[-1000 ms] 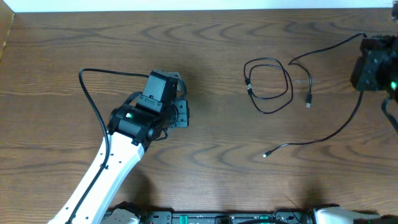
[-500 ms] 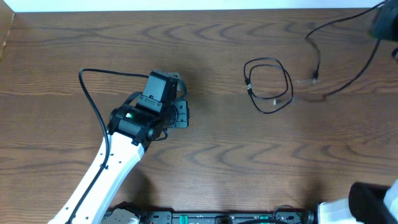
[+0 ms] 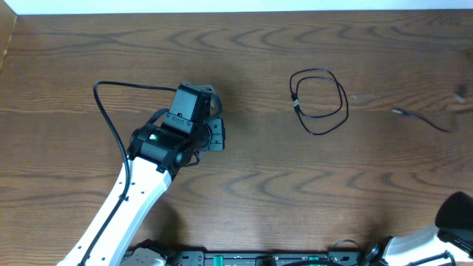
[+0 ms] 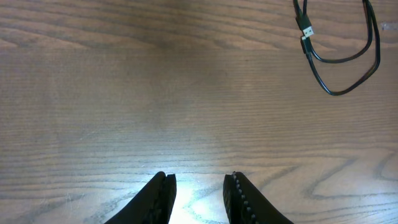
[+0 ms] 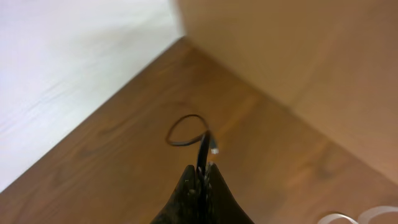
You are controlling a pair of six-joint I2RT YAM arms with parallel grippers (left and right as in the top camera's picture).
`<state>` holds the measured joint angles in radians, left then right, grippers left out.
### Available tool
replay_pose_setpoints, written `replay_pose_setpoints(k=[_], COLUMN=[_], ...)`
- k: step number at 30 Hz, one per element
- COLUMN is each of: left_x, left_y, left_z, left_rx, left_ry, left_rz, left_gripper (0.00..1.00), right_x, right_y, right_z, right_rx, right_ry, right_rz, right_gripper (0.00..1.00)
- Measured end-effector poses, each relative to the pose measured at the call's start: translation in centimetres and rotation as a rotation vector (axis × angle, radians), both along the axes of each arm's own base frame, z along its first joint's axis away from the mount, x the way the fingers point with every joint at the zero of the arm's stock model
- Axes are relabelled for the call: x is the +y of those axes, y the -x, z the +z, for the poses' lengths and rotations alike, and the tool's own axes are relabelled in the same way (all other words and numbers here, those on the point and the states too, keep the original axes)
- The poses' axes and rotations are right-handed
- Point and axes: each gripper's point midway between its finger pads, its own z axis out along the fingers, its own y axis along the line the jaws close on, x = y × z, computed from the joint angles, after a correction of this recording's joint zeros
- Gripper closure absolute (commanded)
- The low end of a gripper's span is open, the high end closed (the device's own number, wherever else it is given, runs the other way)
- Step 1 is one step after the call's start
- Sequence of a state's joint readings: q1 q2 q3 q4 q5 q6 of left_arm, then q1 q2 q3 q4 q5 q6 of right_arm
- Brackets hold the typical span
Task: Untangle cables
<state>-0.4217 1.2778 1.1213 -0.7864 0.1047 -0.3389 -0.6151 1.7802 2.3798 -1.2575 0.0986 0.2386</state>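
Observation:
A short black cable (image 3: 296, 103) lies coiled in a loop on the wooden table (image 3: 244, 44), and the left wrist view has it at top right (image 4: 341, 93). My left gripper (image 4: 199, 177) hovers open over bare wood, well left of that coil, with nothing between its fingers; from overhead it sits at centre-left (image 3: 218, 136). My right gripper (image 5: 203, 167) is shut on a second black cable (image 5: 204, 144), which curls up past the fingertips to a small plug (image 5: 214, 150). A blurred stretch of that cable (image 3: 421, 120) trails near the right edge. The right gripper itself is out of the overhead view.
The left arm's own thick black cable (image 3: 111, 125) arcs over the table on the left. A pale loop (image 5: 367, 215) shows at the bottom right of the right wrist view. A light wall (image 5: 298, 56) and the table's corner lie ahead of the right gripper.
The right gripper has left the overhead view to the right, dragging the long black cable away from the coil. The coil and the left arm have stayed put.

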Motion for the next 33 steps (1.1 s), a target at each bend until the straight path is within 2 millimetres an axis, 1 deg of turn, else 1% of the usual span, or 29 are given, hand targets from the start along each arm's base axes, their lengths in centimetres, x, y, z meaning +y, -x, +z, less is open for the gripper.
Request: replay_pose_setpoints(k=[1, 4, 6, 8, 10, 14, 22, 26, 30, 33], left_x=[0.0, 0.0, 0.0, 0.0, 0.0, 0.0, -0.1, -0.1, -0.1, -0.1], left_y=[0.0, -0.1, -0.1, -0.1, -0.1, -0.1, -0.1, -0.1, -0.1, -0.1], left_z=[0.0, 0.1, 0.1, 0.1, 0.1, 0.1, 0.1, 0.1, 0.1, 0.1], left_rx=[-0.001, -0.004, -0.004, -0.005, -0.005, -0.005, -0.008, -0.008, -0.008, -0.008], left_ry=[0.0, 0.002, 0.002, 0.002, 0.002, 0.002, 0.003, 0.004, 0.004, 0.004], left_rz=[0.0, 0.0, 0.0, 0.0, 0.0, 0.0, 0.0, 0.0, 0.0, 0.0], left_gripper=[0.69, 0.69, 0.69, 0.69, 0.69, 0.69, 0.69, 0.69, 0.69, 0.69], right_x=[-1.3, -3.9, -5.2, -6.0, -6.5, -7.0, -8.9, -9.9, -10.9, -11.8], right_y=[1.0, 3.2, 4.3, 4.8, 4.6, 3.7, 2.2, 1.9, 2.1, 2.5], right_z=[0.0, 0.2, 0.4, 0.5, 0.7, 0.3, -1.4, -2.1, -3.7, -5.3], right_rx=[0.001, -0.005, -0.013, -0.021, -0.036, -0.045, -0.019, 0.0, 0.051, 0.103], right_ry=[0.005, 0.011, 0.016, 0.021, 0.026, 0.023, 0.033, 0.043, 0.038, 0.031], right_rz=[-0.04, -0.118, -0.158, -0.176, -0.176, -0.163, -0.16, -0.177, -0.213, -0.245], right_gripper=[0.99, 0.99, 0.99, 0.99, 0.99, 0.99, 0.99, 0.99, 0.99, 0.99])
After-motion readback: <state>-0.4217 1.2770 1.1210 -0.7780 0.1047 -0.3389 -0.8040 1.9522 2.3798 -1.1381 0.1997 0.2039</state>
